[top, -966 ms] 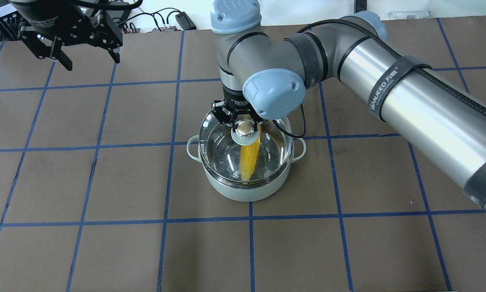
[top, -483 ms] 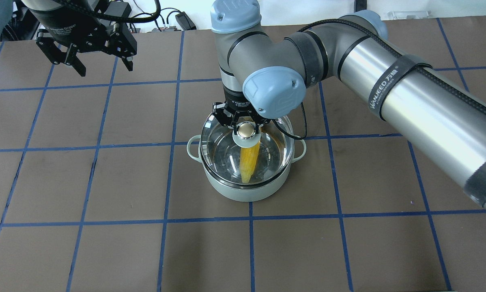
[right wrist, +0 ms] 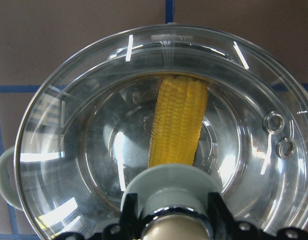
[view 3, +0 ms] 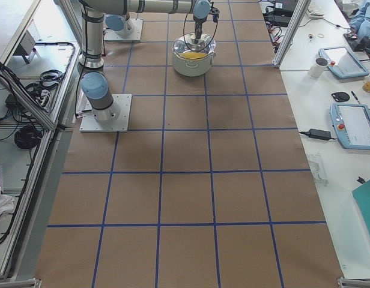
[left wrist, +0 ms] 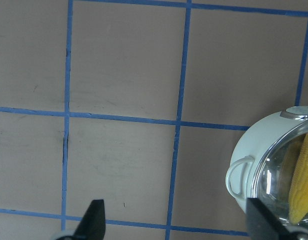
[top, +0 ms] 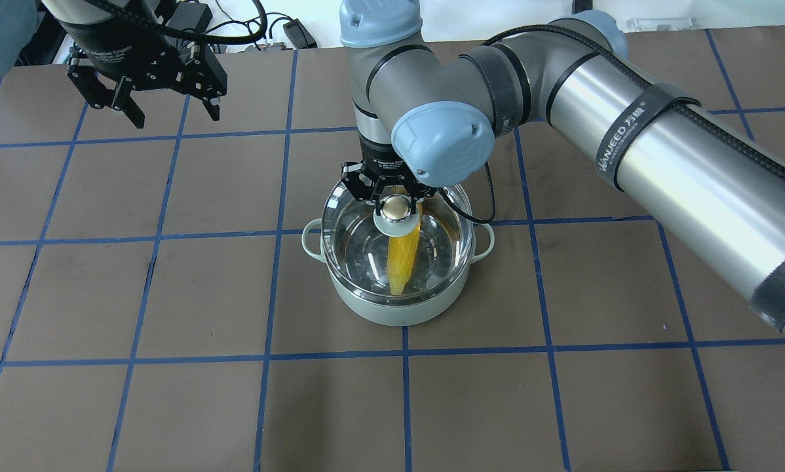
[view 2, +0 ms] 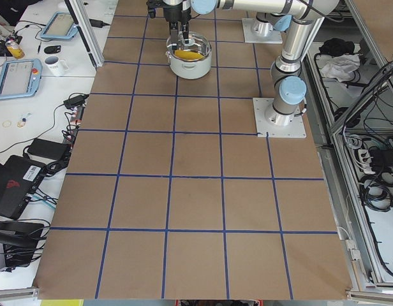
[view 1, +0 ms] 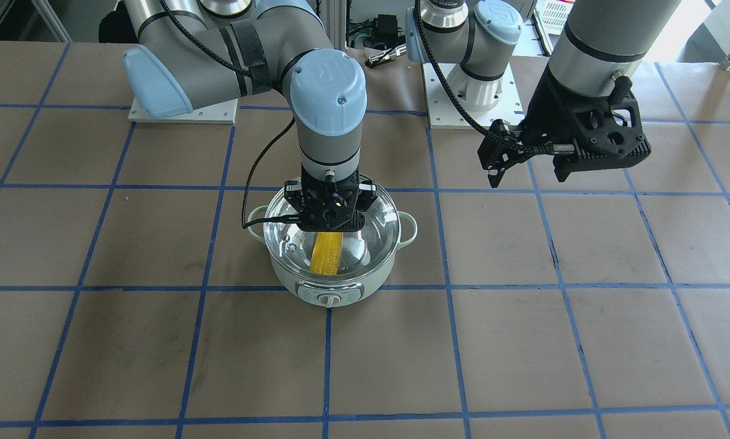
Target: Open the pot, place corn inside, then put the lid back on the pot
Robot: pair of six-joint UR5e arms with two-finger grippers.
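Note:
The mint-green pot (top: 399, 311) stands mid-table, its knob panel (view 1: 328, 297) on the side away from me. The yellow corn (top: 402, 259) lies inside it, seen through the glass in the right wrist view (right wrist: 179, 120). The glass lid (top: 356, 239) covers the pot and lines up with its rim. My right gripper (top: 396, 200) comes straight down over the pot and is shut on the lid's beige knob (top: 396, 208). My left gripper (top: 175, 117) is open and empty, high above the table's far left. Its wrist view shows the pot's edge (left wrist: 254, 150).
The table is brown with a blue tape grid. Cables and plugs (top: 268, 33) lie past its far edge. The arm bases (view 1: 468, 91) stand on the robot's side. Side benches hold tablets (view 3: 353, 123) and a mug (view 2: 54, 64).
The lid still lines up with the pot's rim, still in my right gripper. My left gripper, still open, has moved right, toward the middle of the table.

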